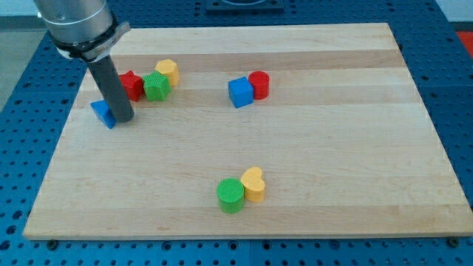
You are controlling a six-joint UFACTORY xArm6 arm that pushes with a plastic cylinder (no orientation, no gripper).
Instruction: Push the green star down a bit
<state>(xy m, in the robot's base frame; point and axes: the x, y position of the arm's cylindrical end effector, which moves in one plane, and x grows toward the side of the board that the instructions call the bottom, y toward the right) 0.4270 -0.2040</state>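
Tip left of green star

Wooden board on a blue perforated bench.

Rod enters from upper left of the frame; my tip rests on the board at left, touching or just beside a blue block, which is partly hidden behind the rod; its shape is not clear.

Upper-left cluster, just right of the rod: red block, green star, yellow block, packed in contact. The tip sits below-left of the green star, with the red block between.

Upper centre: blue cube touching red cylinder.

Lower centre: green cylinder touching yellow heart-like block.
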